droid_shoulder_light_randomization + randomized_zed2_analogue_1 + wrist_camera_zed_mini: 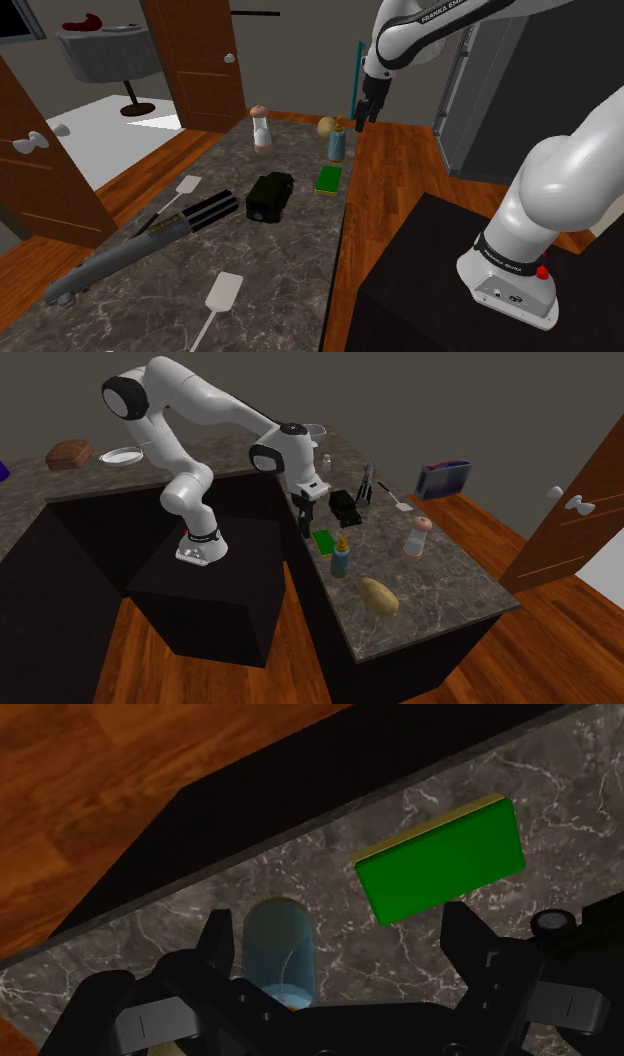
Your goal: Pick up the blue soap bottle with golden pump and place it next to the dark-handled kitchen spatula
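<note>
The marbled desk [290, 270] carries everything, and a green sponge [328, 179] lies flat on it, close to the edge that faces the dark stand [420, 270]. The white arm [560, 190] rises from that stand and bends over the desk. Its black end effector [365, 108] hangs in the air above a spot just beside the sponge, fingers spread wide and gripping nothing. A black box [270, 195] sits near the sponge, further in from the edge. The dark-handled spatula [187, 186] lies well apart from the sponge, on the far side of the box. A potato [325, 127] rests near the sponge, along the same edge. The blue bottle [337, 146] with its golden pump stands upright just beside the sponge, between it and the potato. In the wrist view the bottle [280, 944] shows below the open fingers, close to one of them and untouched.
</note>
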